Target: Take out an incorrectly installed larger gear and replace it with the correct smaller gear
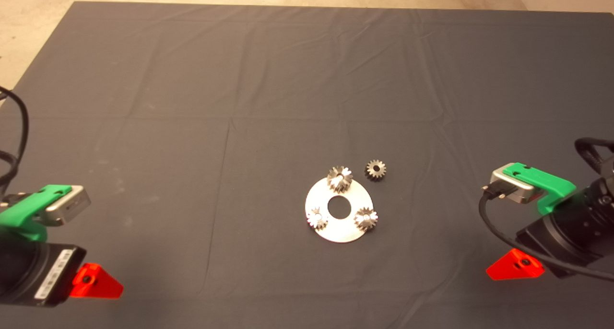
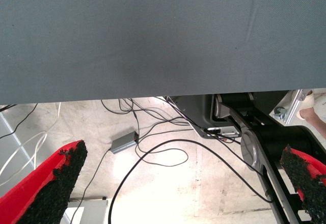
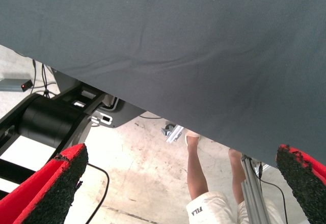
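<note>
left end effector (image 1: pixel 96 282): parked at the lower left edge of the bench (image 1: pixel 201 79), nowhere near the parts. Its wrist view shows the two red fingers (image 2: pixel 48 186) spread wide with nothing between them, just mat edge, floor and loose cables beyond.

plate (image 1: pixel 338 230): shiny round disc with a centre hole, sitting a bit right of the middle of the mat. Three gears stand on it in a triangle.

shiny small gears: one on the plate's near-left (image 1: pixel 317 218), one on the near-right (image 1: pixel 366 218). Those look like they belong, so leave them be.

larger gear (image 1: pixel 339 178): on the far edge of the plate, visibly taller and chunkier than the other two. Still installed, so I'd say the swap hasn't started.

smaller gear (image 1: pixel 376 169): lying flat on the mat just beside the plate, off to the right of the big one, apart from it, hole facing up.

right end effector (image 1: pixel 515 265): waiting at the lower right edge. Fingers (image 3: pixel 51 188) wide apart and empty in its wrist view; past the mat edge you can see a person's legs and some frame.

which arm goes: both gears sit inward and farther up the mat from either arm, but clearly closer to the right one, so that's my pick. Both gears stand axis-up, so a top-down pinch across the teeth seems the way in.
</note>
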Motion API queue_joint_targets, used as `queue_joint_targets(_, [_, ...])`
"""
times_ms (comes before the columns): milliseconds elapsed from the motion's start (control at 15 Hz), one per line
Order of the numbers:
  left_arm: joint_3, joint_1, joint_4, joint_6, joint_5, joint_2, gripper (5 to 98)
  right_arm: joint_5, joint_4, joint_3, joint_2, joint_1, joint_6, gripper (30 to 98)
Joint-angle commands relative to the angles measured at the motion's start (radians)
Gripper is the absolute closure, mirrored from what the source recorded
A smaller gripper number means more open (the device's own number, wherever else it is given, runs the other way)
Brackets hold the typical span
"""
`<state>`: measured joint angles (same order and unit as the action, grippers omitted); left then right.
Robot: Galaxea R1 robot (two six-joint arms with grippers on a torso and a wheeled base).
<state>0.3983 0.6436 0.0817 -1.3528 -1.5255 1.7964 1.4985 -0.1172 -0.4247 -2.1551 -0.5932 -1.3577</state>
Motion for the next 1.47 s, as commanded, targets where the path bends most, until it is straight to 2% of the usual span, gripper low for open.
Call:
queue_joint_targets(0, [-0.012, 0.015, 0.018, 0.001, -0.133, -0.010, 5.4, -0.003, 0.018, 0.002, -0.009, -0.017, 0.038, 30.6])
queue_joint_targets(67, [-0.015, 0.016, 0.018, -0.002, -0.133, -0.012, 5.4, -0.009, 0.068, -0.017, -0.038, -0.017, 0.109, 30.6])
queue_joint_targets(200, [-0.017, 0.016, 0.018, 0.001, -0.133, -0.003, 5.4, -0.007, 0.163, -0.117, -0.119, -0.006, 0.173, 30.6])
queue_joint_targets(467, [-0.015, 0.016, 0.018, 0.009, -0.133, -0.001, 5.4, -0.010, 0.327, -0.308, -0.289, 0.070, 0.285, 30.6])
queue_joint_targets(533, [-0.015, 0.016, 0.018, 0.013, -0.133, -0.001, 5.4, -0.012, 0.344, -0.362, -0.334, 0.076, 0.300, 30.6])
queue_joint_targets(733, [-0.015, 0.016, 0.018, 0.014, -0.133, -0.004, 5.4, -0.042, 0.364, -0.512, -0.484, 0.084, 0.310, 30.6])
queue_joint_targets(867, [-0.015, 0.016, 0.018, 0.014, -0.133, -0.005, 5.4, -0.052, 0.394, -0.591, -0.561, 0.102, 0.318, 30.6])
queue_joint_targets(1000, [-0.015, 0.016, 0.018, 0.014, -0.133, -0.010, 5.4, -0.057, 0.415, -0.656, -0.611, 0.129, 0.338, 30.6])
queue_joint_targets(1133, [-0.015, 0.016, 0.018, 0.014, -0.133, -0.008, 5.4, -0.087, 0.439, -0.676, -0.639, 0.159, 0.377, 30.6])
queue_joint_targets(1400, [-0.015, 0.016, 0.018, 0.014, -0.133, -0.004, 5.4, -0.090, 0.527, -0.678, -0.627, 0.225, 0.448, 30.6])
